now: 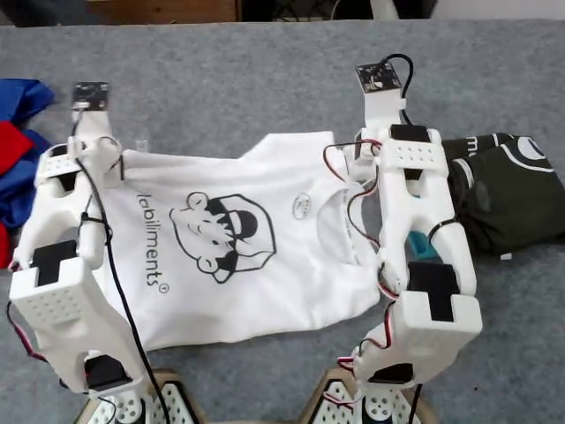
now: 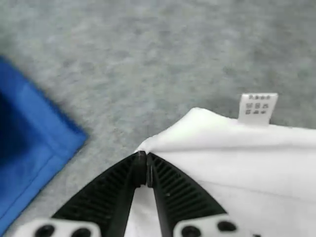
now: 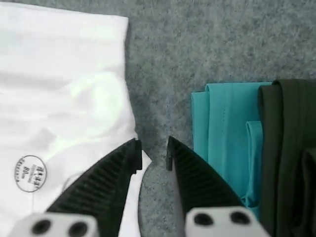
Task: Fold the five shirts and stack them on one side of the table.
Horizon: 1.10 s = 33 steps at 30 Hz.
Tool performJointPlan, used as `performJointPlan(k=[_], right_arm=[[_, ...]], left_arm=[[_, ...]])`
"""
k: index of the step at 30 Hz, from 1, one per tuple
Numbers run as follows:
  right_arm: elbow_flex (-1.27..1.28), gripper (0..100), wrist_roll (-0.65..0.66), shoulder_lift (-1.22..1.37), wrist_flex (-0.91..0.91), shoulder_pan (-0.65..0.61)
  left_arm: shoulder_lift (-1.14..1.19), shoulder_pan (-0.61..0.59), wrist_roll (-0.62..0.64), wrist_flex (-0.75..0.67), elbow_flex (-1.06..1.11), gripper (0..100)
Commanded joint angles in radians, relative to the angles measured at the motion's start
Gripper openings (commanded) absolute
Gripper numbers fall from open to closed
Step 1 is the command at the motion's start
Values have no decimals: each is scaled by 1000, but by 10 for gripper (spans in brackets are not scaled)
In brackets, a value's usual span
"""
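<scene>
One white shirt (image 1: 229, 265) lies spread flat, a hem corner pinched in the clenched left claw (image 2: 146, 163), the right claw (image 3: 153, 150) released at its opposite edge, between it and one teal shirt (image 3: 222, 128) touching one dark shirt (image 3: 289, 148); one blue shirt (image 2: 24, 148) and one red shirt (image 1: 11, 146) lie past its hem.

High camera looks down; close wrist cameras both face the white shirt (image 1: 265, 300).
</scene>
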Motion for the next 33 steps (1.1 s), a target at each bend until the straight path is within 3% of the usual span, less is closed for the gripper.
performJointPlan(k=[1, 8, 13, 16, 20, 24, 27, 31, 33], right_arm=[[-54, 98, -3, -8, 5, 9], [-70, 100, -2, -1, 3, 2], [-71, 100, 23, 15, 2, -55], [-85, 101, 68, 81, -8, -101], [-185, 230, 6, 193, -2, -117], [-286, 330, 51, 269, 110, -118], [-318, 261, 55, 292, 153, -118], [-300, 22, 60, 292, 157, -103], [-305, 35, 61, 292, 183, -97]], left_arm=[[-83, -45, 83, 37, -21, 28], [-133, -42, 127, 63, -25, 38], [-147, -41, 155, 54, -27, 175], [-143, -68, 209, 48, -27, 180], [-143, -113, 233, 20, -24, 182], [-140, -113, 232, 18, -16, 181], [-140, -114, 232, 18, -16, 181], [-140, -116, 232, 18, -16, 181], [-140, -117, 233, 18, -18, 181]])
